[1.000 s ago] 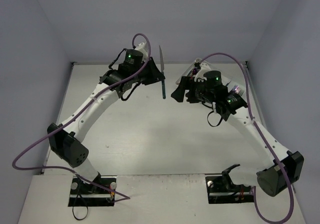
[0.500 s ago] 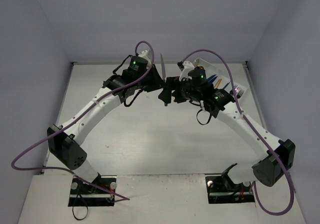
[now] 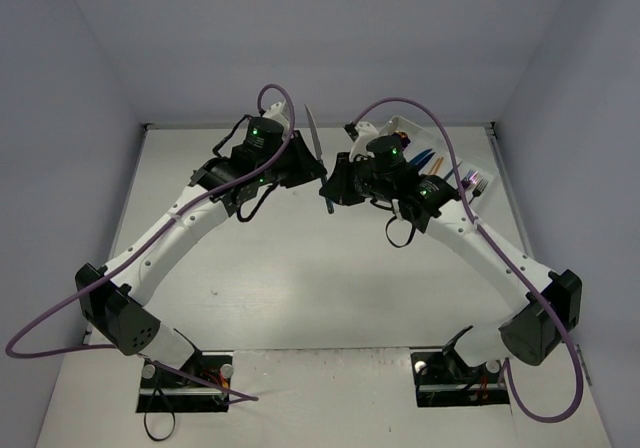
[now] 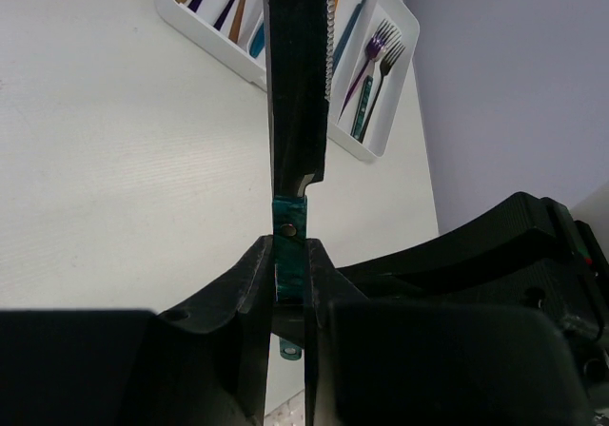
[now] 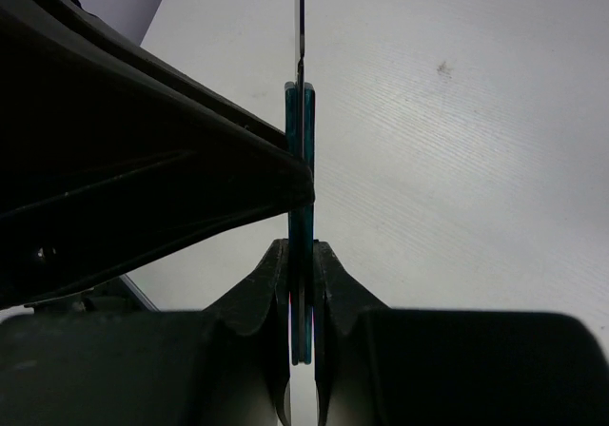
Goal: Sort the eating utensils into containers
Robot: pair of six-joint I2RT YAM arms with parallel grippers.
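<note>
– Well, where do you see the knife (image 3: 314, 133)?
– Off the table (image 5: 457, 112), toward 12 o'clock, blade pointing to 12. Your left gripper (image 4: 288, 266) pinches its teal handle; your right gripper (image 5: 301, 272) is clamped on the same handle.
– And the tray (image 4: 217, 53)?
– At 2 o'clock on the table, two forks (image 4: 379, 38) lying in its end compartment.

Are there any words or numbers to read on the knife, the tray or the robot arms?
None: no words, numbers or logos show on the knife, the white tray, the left arm or the right arm.
Each arm has only small green lights.
</note>
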